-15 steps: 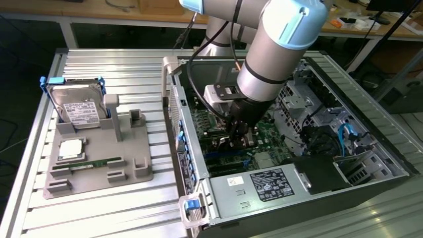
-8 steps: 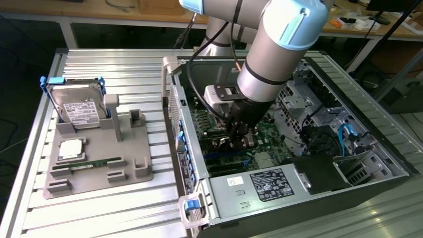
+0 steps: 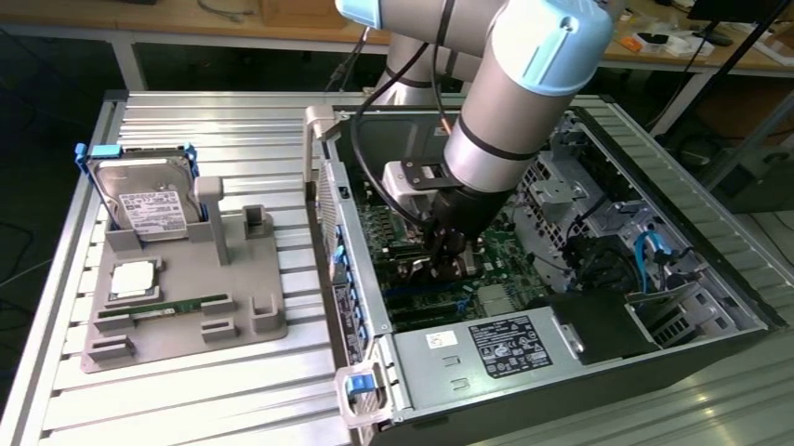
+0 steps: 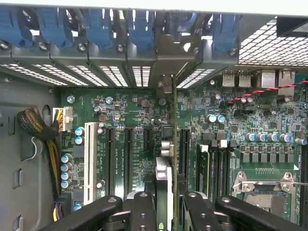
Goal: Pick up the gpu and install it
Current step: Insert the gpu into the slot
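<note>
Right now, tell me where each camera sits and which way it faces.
Exterior view: mounted high off the arm, looking down on the slatted table and the open computer case; the arm reaches into the case.
Wrist view: on the wrist, facing the motherboard inside the case; the gripper fingers hold the gpu edge-on.
Shared: the motherboard and the gripper.

Bright light glares off the metal table (image 3: 211,409), computer case (image 3: 429,390) interior dimmer
</note>
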Controlling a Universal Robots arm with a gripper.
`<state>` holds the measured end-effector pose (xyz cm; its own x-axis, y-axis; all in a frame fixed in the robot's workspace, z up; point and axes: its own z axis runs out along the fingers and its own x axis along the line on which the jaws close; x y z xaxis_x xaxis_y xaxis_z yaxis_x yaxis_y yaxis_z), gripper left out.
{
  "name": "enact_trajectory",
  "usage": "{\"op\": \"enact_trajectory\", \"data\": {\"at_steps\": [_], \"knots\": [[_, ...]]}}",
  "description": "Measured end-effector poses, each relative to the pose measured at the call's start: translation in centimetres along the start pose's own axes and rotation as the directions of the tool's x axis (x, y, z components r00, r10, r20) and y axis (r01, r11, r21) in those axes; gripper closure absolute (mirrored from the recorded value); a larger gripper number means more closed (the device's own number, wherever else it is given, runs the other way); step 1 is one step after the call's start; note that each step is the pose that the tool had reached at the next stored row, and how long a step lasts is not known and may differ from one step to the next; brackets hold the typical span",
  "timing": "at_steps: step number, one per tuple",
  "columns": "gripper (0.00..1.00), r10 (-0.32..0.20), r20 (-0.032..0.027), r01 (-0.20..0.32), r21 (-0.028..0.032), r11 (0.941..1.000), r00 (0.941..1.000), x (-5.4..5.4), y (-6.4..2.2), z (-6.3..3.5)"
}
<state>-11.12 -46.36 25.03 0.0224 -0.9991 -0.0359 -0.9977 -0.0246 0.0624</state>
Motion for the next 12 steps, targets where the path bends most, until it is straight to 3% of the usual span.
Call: {"op": "enact_trajectory", "data": {"at_steps": [12], "knots": [[0.73,0.009,0.0011,-0.009,0.0006,1.0,1.0,-0.01,0.03,-0.44]]}}
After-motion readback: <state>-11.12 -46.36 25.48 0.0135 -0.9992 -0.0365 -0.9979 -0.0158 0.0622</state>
